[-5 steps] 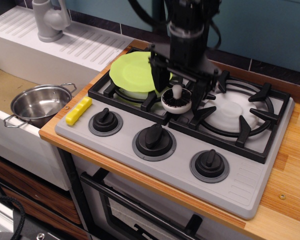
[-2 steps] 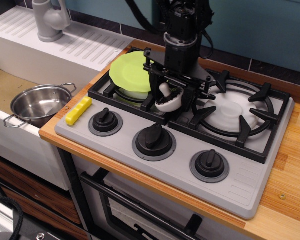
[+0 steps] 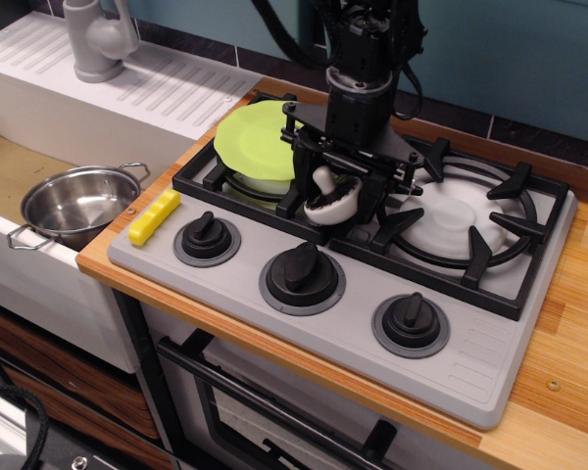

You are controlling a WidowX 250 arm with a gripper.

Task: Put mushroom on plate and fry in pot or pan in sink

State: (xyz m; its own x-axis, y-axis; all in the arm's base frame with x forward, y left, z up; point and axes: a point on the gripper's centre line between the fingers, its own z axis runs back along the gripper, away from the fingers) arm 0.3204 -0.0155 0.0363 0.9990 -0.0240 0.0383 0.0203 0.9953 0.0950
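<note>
The fingers (image 3: 297, 171) are clamping the mushroom (image 3: 330, 199), tilted, just above the stove grate (image 3: 208, 182) beside the green plate (image 3: 255, 142), toward the table's (image 3: 568, 323) back edge. It is looking light, rigid and smooth; gripping across the cap is likely holding best.

3 knobs (image 3: 302, 271), 1 pot (image 3: 74, 208), 1 plate (image 3: 257, 140)

one raised view from the front
looks down toward 12 o'clock, fairly near; stove (image 3: 475, 367) fills the centre, sink (image 3: 5, 162) at 9 o'clock.
</note>
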